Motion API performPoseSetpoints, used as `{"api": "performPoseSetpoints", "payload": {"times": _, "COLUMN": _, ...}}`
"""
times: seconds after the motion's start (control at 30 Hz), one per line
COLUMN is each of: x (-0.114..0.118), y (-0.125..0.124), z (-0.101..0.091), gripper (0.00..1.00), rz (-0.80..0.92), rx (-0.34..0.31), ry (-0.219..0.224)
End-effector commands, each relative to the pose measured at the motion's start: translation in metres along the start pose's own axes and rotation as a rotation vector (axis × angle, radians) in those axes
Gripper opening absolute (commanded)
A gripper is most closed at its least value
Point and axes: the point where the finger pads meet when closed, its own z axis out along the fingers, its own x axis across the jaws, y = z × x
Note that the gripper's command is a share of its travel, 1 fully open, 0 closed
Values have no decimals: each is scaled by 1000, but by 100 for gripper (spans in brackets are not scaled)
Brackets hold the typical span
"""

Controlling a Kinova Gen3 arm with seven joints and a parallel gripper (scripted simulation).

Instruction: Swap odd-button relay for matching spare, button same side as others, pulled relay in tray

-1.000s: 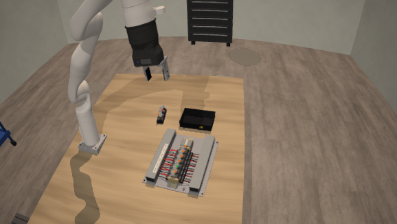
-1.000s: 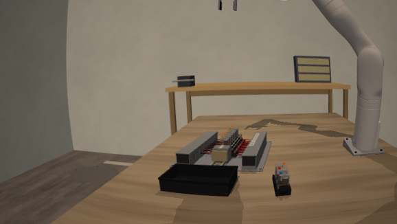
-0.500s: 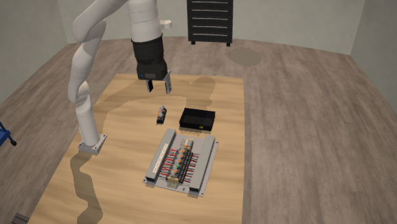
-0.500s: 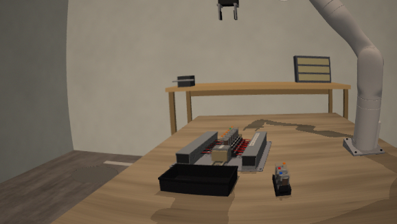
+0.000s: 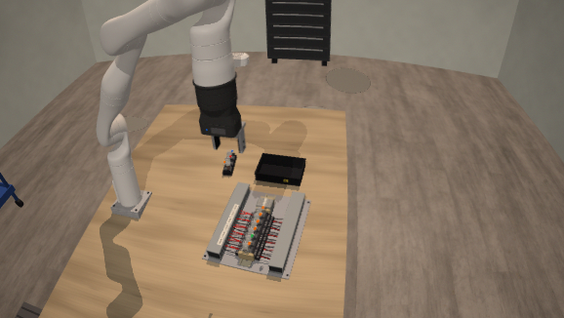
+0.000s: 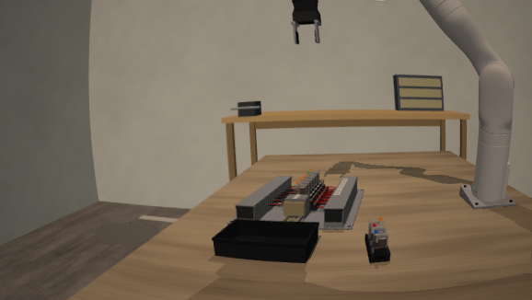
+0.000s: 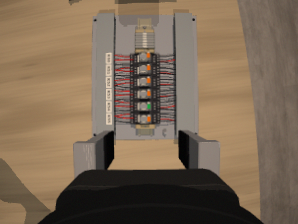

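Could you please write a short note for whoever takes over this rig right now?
Gripper: open, empty, high above the table.
Panel: six relays in the row; the green-button relay is the odd one among orange, not yet pulled.
Spares: holder beside the tray, one orange button and one blue.
Tray: nothing visible inside.
Done: nothing.
Left: pull the green one into the tray, seat the orange spare level, button side matching, let go.
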Motion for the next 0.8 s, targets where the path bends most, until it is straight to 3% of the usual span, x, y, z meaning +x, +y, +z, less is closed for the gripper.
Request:
{"api": "performPoseSetpoints", "payload": {"times": 0.0, "x": 0, "y": 0, "z": 6, "gripper": 100, "rz": 0, "rx": -1, "ry": 2}}
{"api": "performPoseSetpoints", "payload": {"times": 0.77, "x": 2, "y": -1, "z": 88, "gripper": 100, "rz": 0, "rx": -1, "ry": 1}}
